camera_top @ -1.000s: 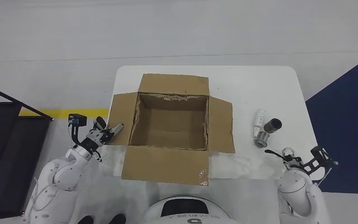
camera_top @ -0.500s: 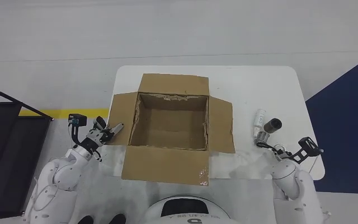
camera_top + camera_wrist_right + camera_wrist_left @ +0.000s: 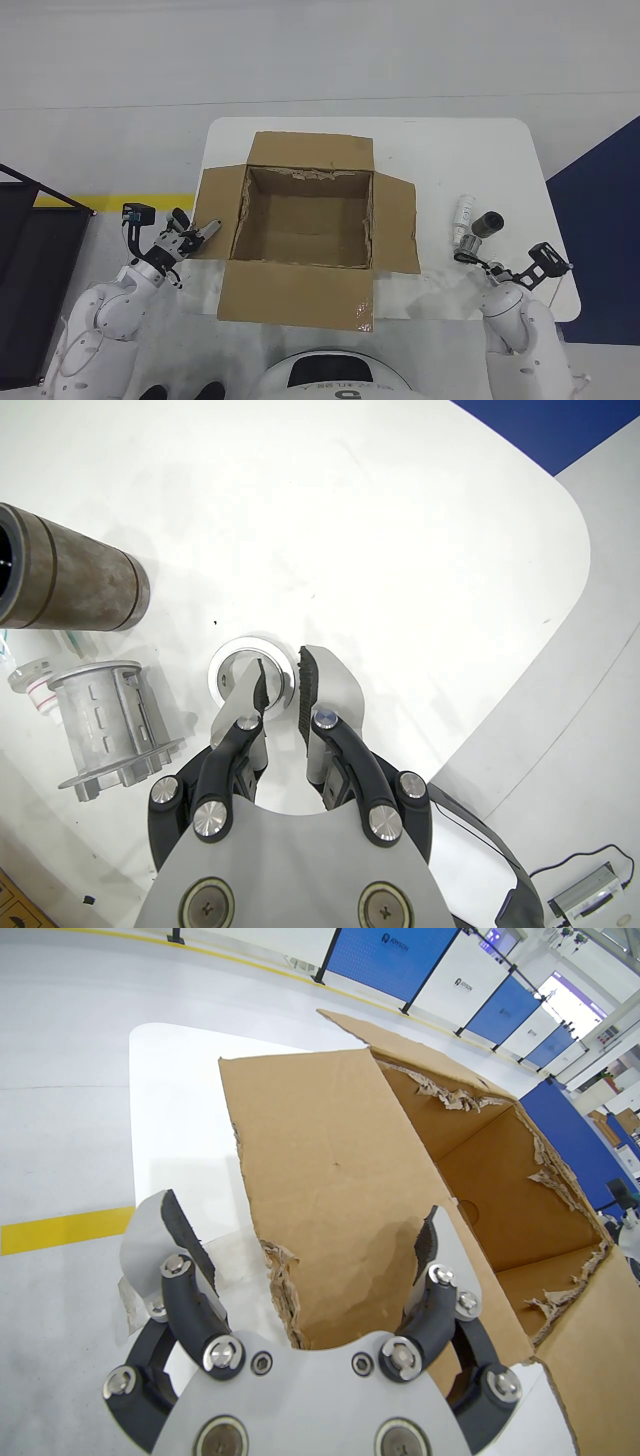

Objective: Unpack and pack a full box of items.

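I have the cardboard box [image 3: 300,240] sitting open on the left half of the white surface [image 3: 450,150], all four flaps folded out and its bare floor showing. My left tool [image 3: 300,1248] hovers at the box's left flap [image 3: 325,1153], fingers spread wide with nothing between them, the flap's torn edge just ahead of them.

To the right of the box, a dark cylinder [image 3: 75,585], a white bottle [image 3: 30,690] and a slotted grey metal housing [image 3: 110,720] lie close together on the surface. My right tool [image 3: 281,657] is down just beside them at a flanged metal ring [image 3: 225,670] that rests on the surface. Its fingers are nearly together across the ring's wall, one in the bore and one outside, not yet gripping it.
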Tool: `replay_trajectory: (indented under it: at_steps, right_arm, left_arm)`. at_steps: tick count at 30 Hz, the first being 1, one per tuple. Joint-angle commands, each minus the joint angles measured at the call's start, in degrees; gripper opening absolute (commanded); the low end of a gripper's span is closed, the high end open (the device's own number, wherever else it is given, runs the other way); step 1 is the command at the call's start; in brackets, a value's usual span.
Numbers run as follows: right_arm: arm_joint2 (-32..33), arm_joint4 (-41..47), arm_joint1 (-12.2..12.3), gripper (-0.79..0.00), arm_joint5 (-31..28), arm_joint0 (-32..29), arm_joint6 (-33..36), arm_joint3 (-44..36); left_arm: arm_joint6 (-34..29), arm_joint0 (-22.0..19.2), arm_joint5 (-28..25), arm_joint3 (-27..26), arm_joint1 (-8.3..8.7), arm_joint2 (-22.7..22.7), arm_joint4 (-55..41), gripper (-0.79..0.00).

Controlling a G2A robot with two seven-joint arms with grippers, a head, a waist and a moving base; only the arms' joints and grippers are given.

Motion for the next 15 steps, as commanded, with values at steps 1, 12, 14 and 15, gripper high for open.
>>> replay_trajectory:
  at_steps: [1,12,14,15]
  right_arm:
    - [0.1,-0.1,-0.1,-0.603,0.5,-0.8,-0.4,-1.8]
    - [1.0,6.5,-1.3,-0.413,-0.8,-12.5,-7.9,-18.4]
    - [1.0,6.5,-1.3,-0.413,-0.8,-12.5,-7.9,-18.4]
    - [1.0,6.5,-1.3,-0.413,-0.8,-12.5,-7.9,-18.4]
  left_arm:
    - [0.0,0.0,0.0,0.0,0.00,0.0,0.0,0.000]
    - [0.0,0.0,0.0,0.0,0.00,0.0,0.0,0.000]
    - [0.0,0.0,0.0,0.0,0.00,0.0,0.0,0.000]
    - [0.0,0.0,0.0,0.0,0.00,0.0,0.0,0.000]
